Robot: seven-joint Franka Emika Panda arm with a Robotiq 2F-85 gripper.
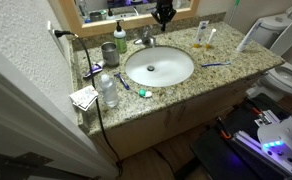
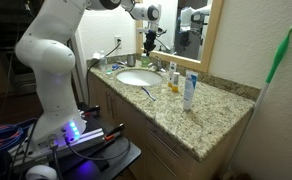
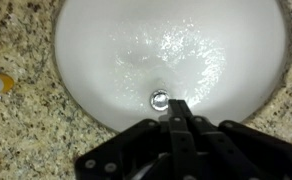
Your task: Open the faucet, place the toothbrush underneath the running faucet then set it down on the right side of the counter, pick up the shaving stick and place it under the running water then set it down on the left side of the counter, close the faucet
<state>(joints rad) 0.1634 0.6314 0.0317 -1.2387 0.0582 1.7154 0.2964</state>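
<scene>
The white oval basin [image 1: 158, 67] sits in the speckled granite counter [image 1: 231, 75]. The chrome faucet [image 1: 144, 38] stands at the basin's back rim. The thin blue toothbrush [image 1: 216, 65] lies on the counter right of the basin and also shows in an exterior view [image 2: 146, 92]. A small blue-handled item [image 1: 94, 70], possibly the shaving stick, lies left of the basin. My gripper [image 1: 164, 16] hangs above the basin's back edge near the faucet, apart from it. In the wrist view my gripper [image 3: 176, 120] is shut and empty over the drain [image 3: 160, 98]. The basin surface glistens.
A green soap bottle [image 1: 120, 37] and a grey cup [image 1: 109, 53] stand at the back left. A clear bottle [image 1: 108, 90] and a paper [image 1: 84, 97] lie at the front left. Amber bottles [image 1: 201, 36] stand at the back right, and a white tube [image 2: 189, 90] stands on the counter.
</scene>
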